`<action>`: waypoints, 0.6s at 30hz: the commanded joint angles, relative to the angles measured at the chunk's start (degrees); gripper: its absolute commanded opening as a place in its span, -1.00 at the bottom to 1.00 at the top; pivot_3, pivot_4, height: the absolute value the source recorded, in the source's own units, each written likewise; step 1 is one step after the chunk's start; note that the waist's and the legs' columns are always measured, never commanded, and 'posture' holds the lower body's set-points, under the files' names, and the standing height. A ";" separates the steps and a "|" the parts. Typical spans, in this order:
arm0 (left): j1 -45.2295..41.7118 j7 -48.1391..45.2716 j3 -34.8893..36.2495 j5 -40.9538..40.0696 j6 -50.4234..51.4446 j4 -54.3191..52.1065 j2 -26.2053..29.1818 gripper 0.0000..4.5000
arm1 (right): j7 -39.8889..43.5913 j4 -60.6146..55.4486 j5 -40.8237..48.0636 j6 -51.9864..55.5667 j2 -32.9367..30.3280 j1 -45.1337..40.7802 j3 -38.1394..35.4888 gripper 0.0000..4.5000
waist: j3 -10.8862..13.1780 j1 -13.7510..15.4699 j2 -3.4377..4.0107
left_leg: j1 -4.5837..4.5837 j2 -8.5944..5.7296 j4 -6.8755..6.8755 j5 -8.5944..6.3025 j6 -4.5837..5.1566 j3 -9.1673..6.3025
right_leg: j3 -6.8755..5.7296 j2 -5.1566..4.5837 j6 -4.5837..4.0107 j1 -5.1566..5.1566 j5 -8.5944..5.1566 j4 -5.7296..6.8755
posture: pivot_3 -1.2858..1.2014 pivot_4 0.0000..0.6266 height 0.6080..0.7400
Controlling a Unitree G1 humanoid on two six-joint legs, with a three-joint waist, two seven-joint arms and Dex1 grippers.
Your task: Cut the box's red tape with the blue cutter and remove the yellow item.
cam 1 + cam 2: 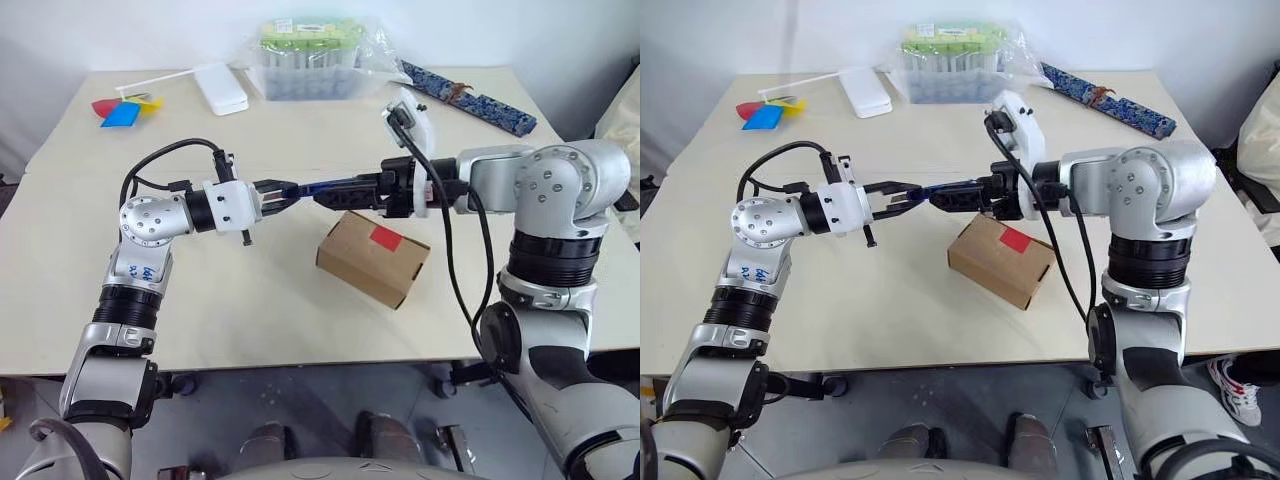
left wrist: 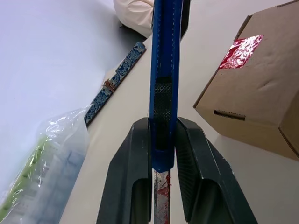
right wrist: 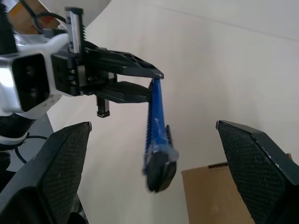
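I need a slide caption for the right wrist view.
Left gripper holds blue cutter between open right gripper fingers, above the box.

1. The left arm reaches up from the lower left, elbow bent, forearm running roughly level toward the middle of the scene.
2. The left gripper (image 1: 290, 193) points toward the right arm, its two black fingers (image 2: 128, 186) pressed against a thin blue tool between them.
3. The right arm comes in from the right side, upper arm upright, forearm turned inward toward the left arm.
4. The right gripper (image 3: 154, 172) faces the left one, its two fingers (image 3: 60, 163) spread wide apart with the far end of the tool between them, touching neither.
5. Both grippers meet nose to nose above the table.
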 commanded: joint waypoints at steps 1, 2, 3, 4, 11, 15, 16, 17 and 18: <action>-0.38 0.27 0.62 -1.58 -0.72 -2.21 0.27 -0.83 | -0.36 0.12 1.27 -1.68 -0.20 -1.88 -0.23 0.99 | 0.00 -0.31 0.00 | 0.00 0.00 0.00 0.00 0.00 0.00 | 0.00 0.00 0.00 0.00 0.00 0.00 | 0.03 -0.52 1.00; -0.27 0.24 0.65 -1.70 -0.63 -2.40 0.33 -0.83 | -0.49 0.46 1.39 -1.77 -0.07 -2.07 -0.46 0.99 | 0.00 -0.40 0.00 | 0.00 0.00 -0.01 0.00 0.00 -0.01 | 0.00 0.00 0.00 0.00 0.00 0.00 | 0.03 -0.52 1.00; -0.16 0.20 0.65 -1.77 -0.59 -2.54 0.41 -0.83 | -0.64 0.84 1.48 -1.83 0.10 -2.33 -0.77 0.91 | 0.00 -0.44 0.00 | 0.00 0.00 -0.02 0.00 0.00 0.00 | 0.00 0.00 0.00 0.00 0.00 0.00 | 0.03 -0.52 1.00; -0.01 0.14 0.63 -1.82 -0.61 -2.71 0.50 -0.83 | -0.78 1.07 1.55 -2.04 0.18 -2.52 -1.01 0.81 | 0.00 -0.47 0.00 | 0.00 0.00 -0.03 0.00 0.00 -0.01 | 0.00 0.00 0.00 0.00 0.00 0.00 | 0.03 -0.52 1.00; 0.62 0.12 0.63 -1.89 -0.37 -3.40 0.63 -0.83 | -0.74 1.27 2.82 -2.14 -0.51 -2.76 -0.76 -0.19 | 0.00 -0.45 0.00 | 0.00 0.01 -0.03 0.00 0.00 -0.01 | 0.00 0.00 0.00 0.00 0.00 0.00 | 0.03 -0.52 1.00; 1.69 -0.44 0.25 -1.74 2.27 -4.48 1.19 -0.83 | -0.99 0.09 3.61 -1.54 -0.80 -2.68 -0.90 -0.80 | 0.00 -0.46 0.00 | 0.00 0.00 -0.03 0.00 0.00 -0.01 | 0.00 0.00 0.00 0.00 0.00 0.00 | 0.03 -0.52 1.00; 1.99 -0.80 0.06 -1.71 3.56 -4.88 1.48 -0.83 | -1.00 -0.36 3.90 -1.33 -0.85 -2.54 -0.86 -0.93 | 0.00 -0.47 0.00 | 0.00 0.01 -0.02 0.00 0.00 -0.02 | 0.00 0.00 0.00 0.00 0.00 0.00 | 0.03 -0.52 1.00; 2.30 -1.07 0.16 -2.41 6.34 -5.41 1.48 -0.83 | -1.04 -0.84 4.15 -1.16 -0.92 -2.47 -0.85 -0.93 | 0.00 -0.48 0.00 | 0.00 0.01 -0.03 0.00 0.00 -0.01 | 0.00 0.00 0.00 0.00 0.00 0.00 | 0.03 -0.52 1.00; 2.53 -1.14 0.36 -3.01 9.07 -6.00 1.55 -0.68 | -1.16 -1.11 4.34 -0.99 -0.94 -2.55 -1.02 -0.93 | 0.00 -0.46 0.00 | 0.00 0.01 -0.03 0.00 0.00 -0.02 | 0.00 0.00 0.00 0.00 0.00 0.00 | 0.03 -0.52 1.00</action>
